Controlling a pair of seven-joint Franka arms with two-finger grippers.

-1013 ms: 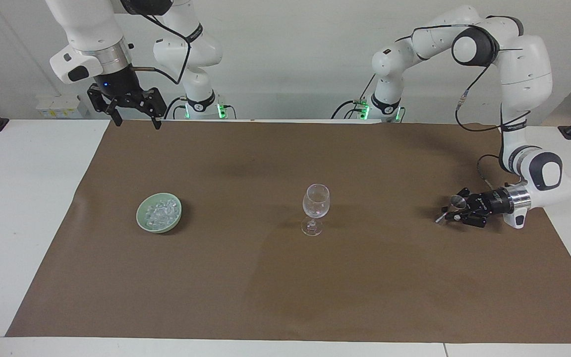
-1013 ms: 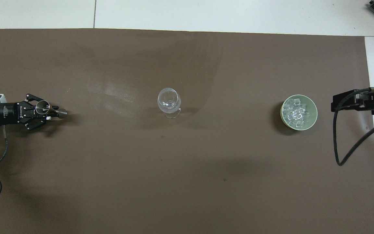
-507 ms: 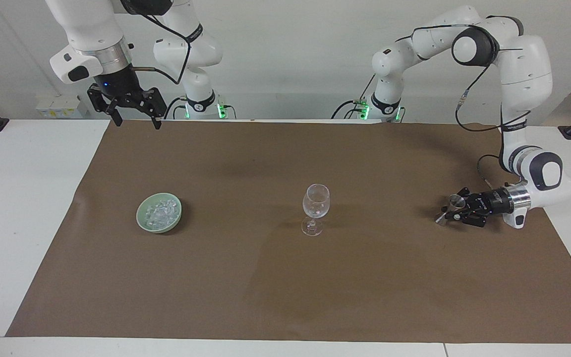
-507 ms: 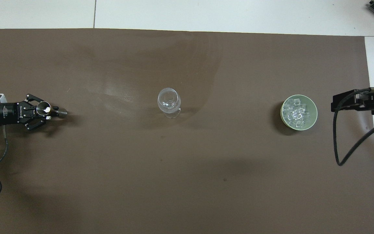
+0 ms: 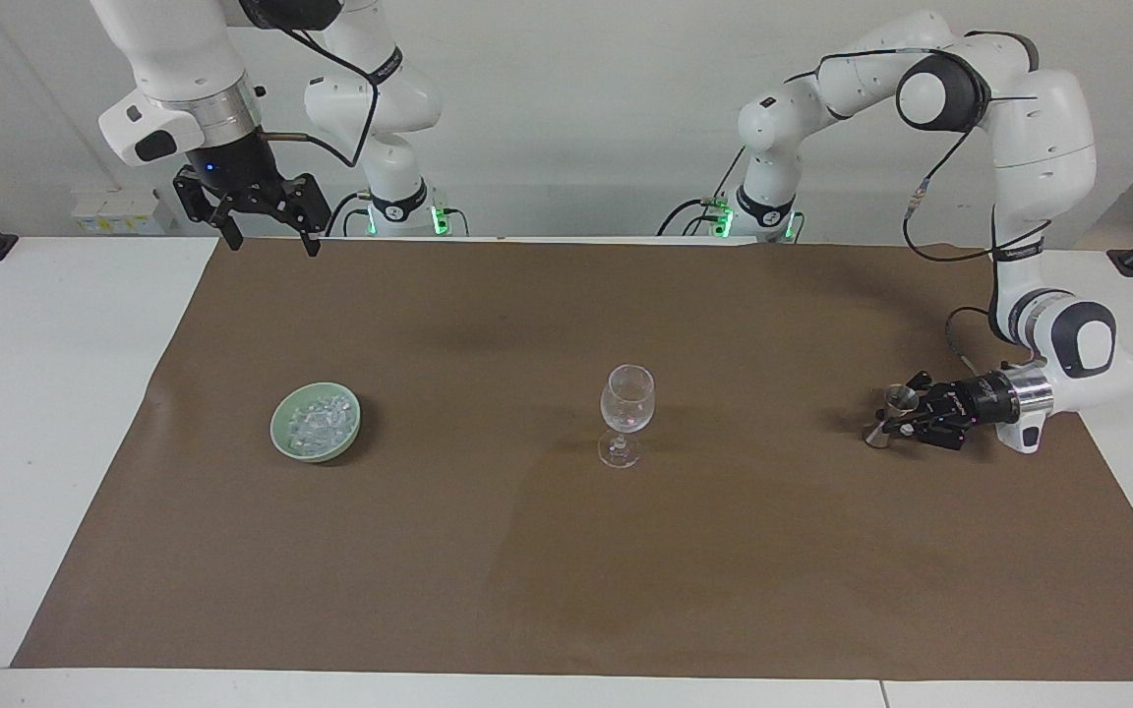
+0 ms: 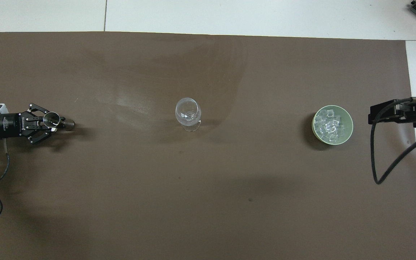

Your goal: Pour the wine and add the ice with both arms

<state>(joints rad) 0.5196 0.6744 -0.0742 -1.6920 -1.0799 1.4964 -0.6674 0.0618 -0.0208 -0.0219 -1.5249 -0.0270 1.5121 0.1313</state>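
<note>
A clear stemmed wine glass [image 5: 626, 398] stands upright mid-table, also in the overhead view [image 6: 187, 112]. Ice [image 5: 319, 421] fills a pale green bowl [image 5: 277, 431] toward the right arm's end; the ice [image 6: 329, 124] and bowl [image 6: 351, 127] also show from overhead. My left gripper [image 5: 906, 421] lies low and level at the left arm's end, shut on a small metal jigger [image 5: 893, 401] that stands nearly upright, foot at the mat. It shows from overhead too [image 6: 54, 122]. My right gripper [image 5: 269, 238] hangs open and empty high over the mat near the bowl.
A brown mat [image 5: 566, 580] covers most of the white table [image 5: 35, 413]. In the overhead view the right arm's wrist and a black cable [image 6: 385, 159] hang beside the bowl at the mat's edge.
The jigger in my left gripper has turned a little more upright, and the gripper has barely moved. The right arm has stayed still.
</note>
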